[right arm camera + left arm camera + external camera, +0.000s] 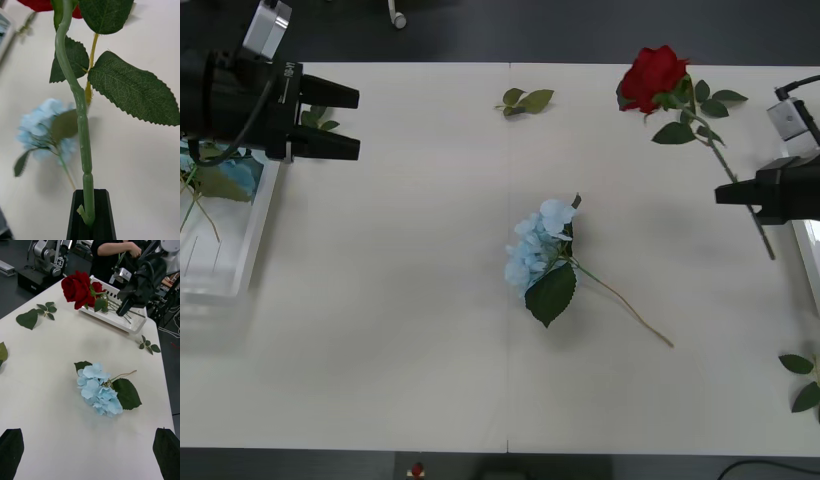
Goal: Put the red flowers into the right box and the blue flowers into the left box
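My right gripper [728,193] is shut on the green stem of a red flower [652,75], low down near the stem's end [87,210]. The bloom [77,287] hangs over the table's far right, beside the right box [123,323]. That white tray holds more red flowers [96,287] and stems. One blue flower [538,250] lies on the table's middle, also seen from the left wrist [99,390]. At the far left my left gripper [345,122] stands open with nothing in it, beside the left box [255,235], which holds a blue flower [235,172].
Loose green leaf sprigs lie at the table's far middle [525,100] and at the near right edge [805,380]. The right box's rim [812,250] shows just past my right gripper. Bare tabletop surrounds the lying blue flower.
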You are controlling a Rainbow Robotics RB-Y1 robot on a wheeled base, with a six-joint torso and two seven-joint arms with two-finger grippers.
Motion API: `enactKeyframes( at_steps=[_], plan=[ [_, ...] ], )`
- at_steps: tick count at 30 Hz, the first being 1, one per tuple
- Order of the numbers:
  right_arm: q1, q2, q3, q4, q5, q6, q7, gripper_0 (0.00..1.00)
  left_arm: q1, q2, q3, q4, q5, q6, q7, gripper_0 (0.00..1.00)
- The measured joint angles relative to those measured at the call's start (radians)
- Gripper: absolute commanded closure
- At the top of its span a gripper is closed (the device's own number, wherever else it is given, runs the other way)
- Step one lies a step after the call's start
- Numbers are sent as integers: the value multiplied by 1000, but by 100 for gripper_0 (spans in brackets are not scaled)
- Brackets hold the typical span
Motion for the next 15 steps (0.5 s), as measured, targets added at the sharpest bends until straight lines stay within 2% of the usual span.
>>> enactKeyframes(
  at_steps=[7, 15],
  plan=[
    [20, -54, -4, 151, 125, -5, -28, 100, 0, 60, 0, 30, 0, 9, -72, 0],
    [40, -54, -4, 315, 283, -98, -28, 100, 0, 103, 0, 30, 0, 9, -100, 0]
  ],
)
